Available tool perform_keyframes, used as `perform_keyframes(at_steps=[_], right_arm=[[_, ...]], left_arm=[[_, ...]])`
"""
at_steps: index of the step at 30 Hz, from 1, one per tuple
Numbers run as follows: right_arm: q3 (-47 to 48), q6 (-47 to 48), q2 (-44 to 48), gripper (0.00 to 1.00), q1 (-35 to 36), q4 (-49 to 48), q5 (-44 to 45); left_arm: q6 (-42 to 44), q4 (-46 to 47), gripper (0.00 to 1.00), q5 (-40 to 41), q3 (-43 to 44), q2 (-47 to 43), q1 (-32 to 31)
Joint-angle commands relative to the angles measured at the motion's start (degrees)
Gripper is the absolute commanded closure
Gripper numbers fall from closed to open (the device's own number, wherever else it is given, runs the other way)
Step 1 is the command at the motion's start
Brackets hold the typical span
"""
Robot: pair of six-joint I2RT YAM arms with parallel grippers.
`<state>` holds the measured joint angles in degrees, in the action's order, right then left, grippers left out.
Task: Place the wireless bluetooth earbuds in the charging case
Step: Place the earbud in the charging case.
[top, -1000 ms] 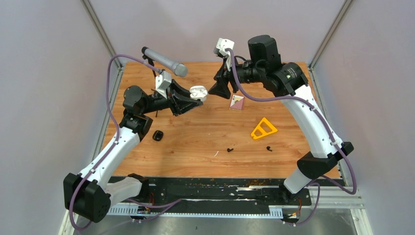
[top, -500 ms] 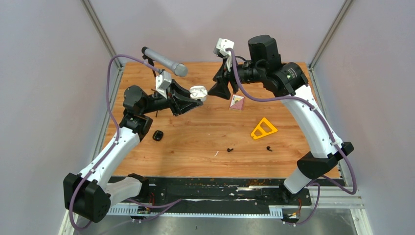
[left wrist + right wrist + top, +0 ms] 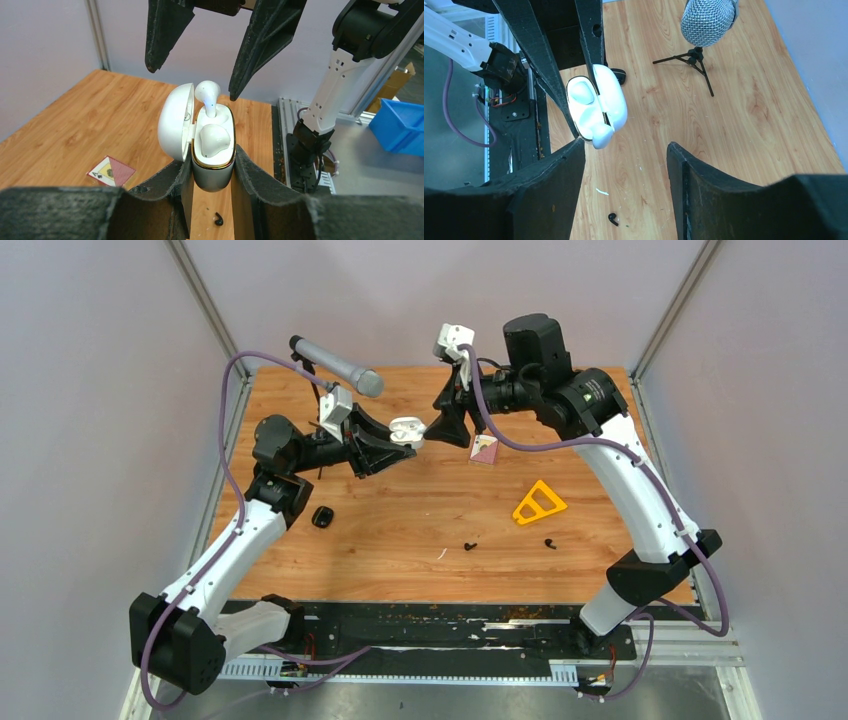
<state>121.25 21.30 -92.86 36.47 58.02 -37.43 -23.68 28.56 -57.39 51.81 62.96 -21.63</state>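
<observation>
From above, the left hand (image 3: 402, 436) is clamped on a white charging case (image 3: 406, 427) and holds it off the worktop (image 3: 400, 530) with its lid swung open. The right hand (image 3: 450, 426) sits just beside the case, jaws spread and gripping nothing. A black earbud (image 3: 470, 546) and a second black earbud (image 3: 549, 542) lie well apart on the wood near the front. A small black case (image 3: 322, 517) rests to the left, and a yellow triangle (image 3: 539, 503) and a playing card (image 3: 485, 448) to the right.

The left wrist view shows one white earbud (image 3: 215, 137) seated in its socket. The other white earbud (image 3: 207, 94) stands stem-down in the far socket — probably not fully home, though the depth is hard to judge. The right hand's fingers (image 3: 265, 40) flank it from above without touching.

In the right wrist view the case lies beyond the wide-open fingers, near a microphone (image 3: 708, 20) on its stand.
</observation>
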Motion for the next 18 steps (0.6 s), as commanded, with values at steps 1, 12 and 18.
perform_keyframes(at_steps=[1,12,18], right_arm=[[0.24,3.8,1.16,0.39,0.25,1.92,-0.96],[1.52,7.18,0.46,0.55,0.32,3.67,-4.18],[1.87,5.66,-0.37,0.62,0.74,3.34,-6.39]], left_arm=[[0.37,1.84,1.0,-0.92,0.66,-0.2,-0.17],[0.65,1.61,1.0,-0.86,0.65,-0.09,-0.17],[0.92,1.27,1.0,-0.7,0.83,0.06,-0.17]])
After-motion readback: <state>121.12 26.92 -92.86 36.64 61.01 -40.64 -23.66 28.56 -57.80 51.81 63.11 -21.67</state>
